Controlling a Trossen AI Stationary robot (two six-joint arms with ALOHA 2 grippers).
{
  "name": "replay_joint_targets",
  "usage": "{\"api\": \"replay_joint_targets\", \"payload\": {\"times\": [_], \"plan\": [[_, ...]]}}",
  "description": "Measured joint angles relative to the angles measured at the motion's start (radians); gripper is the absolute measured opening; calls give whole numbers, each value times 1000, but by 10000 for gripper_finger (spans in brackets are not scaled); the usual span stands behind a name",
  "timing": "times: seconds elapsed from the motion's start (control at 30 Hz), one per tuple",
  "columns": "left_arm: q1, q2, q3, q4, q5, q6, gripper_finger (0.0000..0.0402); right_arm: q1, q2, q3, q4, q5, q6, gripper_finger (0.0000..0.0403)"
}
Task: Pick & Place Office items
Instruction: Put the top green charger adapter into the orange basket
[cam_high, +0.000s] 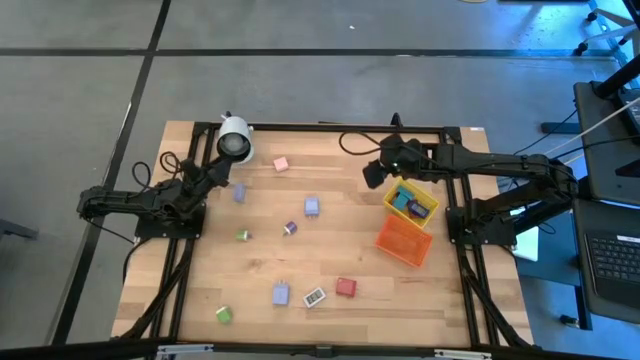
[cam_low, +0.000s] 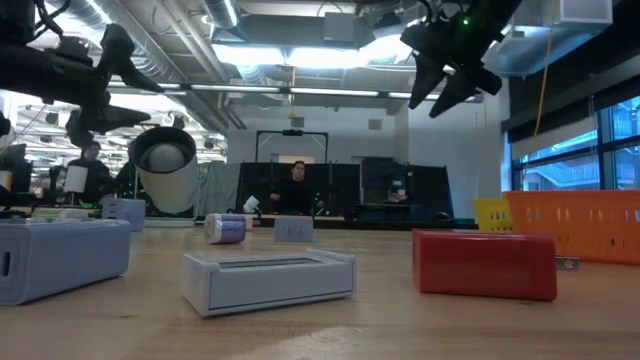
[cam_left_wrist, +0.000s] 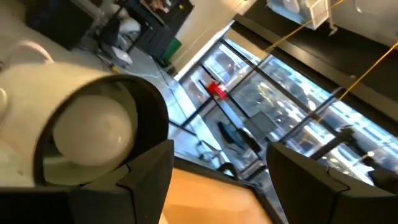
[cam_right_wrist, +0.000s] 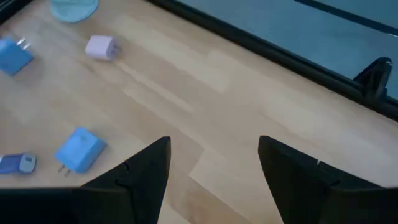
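Nine or so office items lie scattered across the tabletop (cam_high: 200, 300), among them a pink block (cam_high: 281, 164), a red block (cam_high: 346, 287) and a green block (cam_high: 223, 314). Above the far right side, the right pincer (cam_high: 374, 172) hangs with its fingers spread wide and empty, just beside the yellow bin (cam_high: 411, 199). Near the white cylinder (cam_high: 235, 139), the left pincer (cam_high: 222, 168) is also spread wide, holding nothing.

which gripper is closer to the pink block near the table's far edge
Left. In the high view the left gripper sits just left of the pink block; the right gripper is farther off on its other side.
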Motion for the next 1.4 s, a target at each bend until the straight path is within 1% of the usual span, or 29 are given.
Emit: {"api": "replay_joint_targets", "payload": {"times": [0.17, 0.3, 0.33, 0.37, 0.4, 0.43, 0.5, 0.57, 0.6, 0.67, 0.77, 0.87, 1.0, 1.1, 1.2, 1.27, 1.4], "plan": [[0, 0, 0, -3, -4, 11, 251, 0, 0, 0, 7, 17, 60, 246], [0, 0, 0, -3, -2, 12, 251, 0, 0, 0, 58, 20, 77, 246], [0, 0, 0, -3, 13, 11, 251, 0, 0, 0, 80, 21, 77, 246], [0, 0, 0, -2, 51, 19, 251, 0, 0, 0, 101, 21, 77, 246], [0, 0, 0, 6, 113, 49, 251, 0, 0, 0, 123, 18, 77, 246], [0, 0, 0, 25, 199, 92, 251, 0, 0, 0, 141, 13, 76, 246], [0, 0, 0, 69, 412, 178, 251, 0, 0, 0, 166, 12, 75, 246], [-1, 0, 0, 105, 592, 202, 251, 1, 0, 0, 183, 13, 75, 246], [-1, 0, 0, 114, 647, 182, 251, 1, 0, 0, 189, 13, 74, 246], [0, 1, 0, 112, 699, 125, 251, 1, 0, 0, 201, 13, 73, 246], [-5, 30, 0, 112, 742, 55, 251, 1, 0, 0, 233, 13, 73, 246], [-20, 83, 15, 128, 762, 37, 251, 1, 0, 0, 276, 13, 72, 246], [-47, 181, 88, 182, 758, 73, 251, 1, 0, 0, 354, 13, 72, 246], [-66, 269, 152, 177, 758, 121, 251, -1, 0, 0, 408, 13, 53, 246], [-86, 364, 202, 168, 771, 134, 251, -1, 0, 0, 432, 13, 46, 246], [-98, 432, 224, 131, 814, 134, 251, -1, 0, 0, 435, 13, 46, 246], [-128, 558, 275, -51, 916, 124, 251, -1, 0, 0, 435, 13, 46, 246]]}}
